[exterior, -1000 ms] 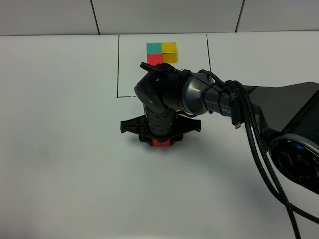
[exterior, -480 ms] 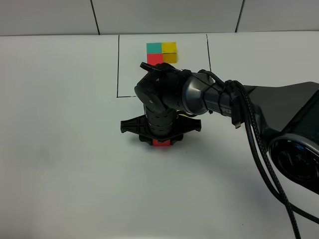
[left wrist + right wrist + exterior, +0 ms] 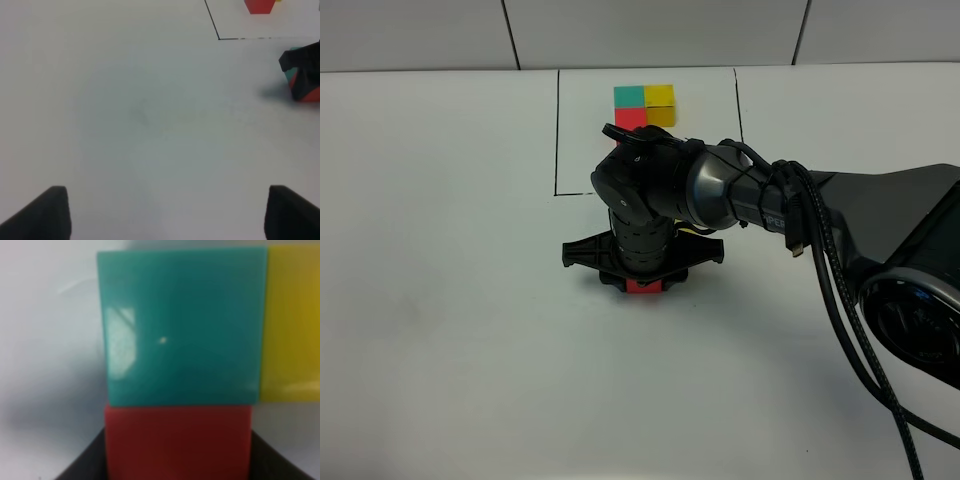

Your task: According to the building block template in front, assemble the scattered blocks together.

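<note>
While the right gripper stands pointed straight down at the white tabletop, its jaws are pressed against the two flanks of a plain matte red cube — the wrist view shows dark finger tips at either lower corner of that cube, so it is pinching the block. Touching the red cube's far face is a plain matte teal cube, and a matte yellow cube lies flush against the teal one's side, so the three loose blocks already form an L. From the high camera only a sliver of the red block shows beneath the wrist, near the table's centre; teal and yellow are hidden by the arm there.

At twelve o'clock from the gripper sits the template — small teal, yellow and red cubes in an L inside a thin black-line rectangle — well apart from the assembled group.

The left gripper hangs spread and empty over bare table, off at nine o'clock, out of the high camera's sight.

By my reading this is the last placement: red is seated against teal. The next move calls for spreading the jaws without nudging the block, then lifting straight up.
</note>
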Motion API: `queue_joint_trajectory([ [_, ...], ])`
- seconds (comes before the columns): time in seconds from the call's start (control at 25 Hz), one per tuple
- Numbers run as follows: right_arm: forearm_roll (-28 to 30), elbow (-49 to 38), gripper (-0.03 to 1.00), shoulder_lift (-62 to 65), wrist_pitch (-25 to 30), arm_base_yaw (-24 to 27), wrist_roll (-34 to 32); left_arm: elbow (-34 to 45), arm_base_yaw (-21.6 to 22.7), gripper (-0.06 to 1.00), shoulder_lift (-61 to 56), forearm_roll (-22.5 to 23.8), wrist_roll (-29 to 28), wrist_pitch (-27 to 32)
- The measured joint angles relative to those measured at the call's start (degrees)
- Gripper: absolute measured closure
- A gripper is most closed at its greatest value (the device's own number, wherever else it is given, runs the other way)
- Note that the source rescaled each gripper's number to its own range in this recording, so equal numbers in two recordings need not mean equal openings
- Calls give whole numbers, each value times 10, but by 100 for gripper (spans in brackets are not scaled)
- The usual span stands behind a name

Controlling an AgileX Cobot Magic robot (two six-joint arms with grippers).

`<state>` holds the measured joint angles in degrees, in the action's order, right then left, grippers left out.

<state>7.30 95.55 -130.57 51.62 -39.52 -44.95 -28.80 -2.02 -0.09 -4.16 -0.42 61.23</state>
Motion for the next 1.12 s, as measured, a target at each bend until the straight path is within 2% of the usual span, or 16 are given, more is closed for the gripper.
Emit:
queue_joint_trajectory([
  [0.24, -9, 0, 96, 0, -1, 2, 13, 0, 0, 19, 0, 0, 0, 0],
  [0.32, -11, 1, 91, -1, -1, 3, 16, 0, 0, 19, 0, 0, 0, 0],
  [0.4, -11, 1, 79, -5, 0, 3, 21, 0, 0, 19, 0, 0, 0, 0],
  [0.64, -16, 1, 30, -5, 0, 5, 49, 0, 0, 19, 0, 0, 0, 0],
  [0.8, -18, 1, 7, -5, 1, 5, 68, 0, 0, 19, 0, 0, 0, 0],
  [0.92, -26, 1, 0, -5, 1, 5, 80, 0, 0, 19, 0, 0, 0, 0],
  [1.12, -34, 0, -2, -1, 11, 5, 90, 0, 0, 19, 0, 0, 0, 0],
])
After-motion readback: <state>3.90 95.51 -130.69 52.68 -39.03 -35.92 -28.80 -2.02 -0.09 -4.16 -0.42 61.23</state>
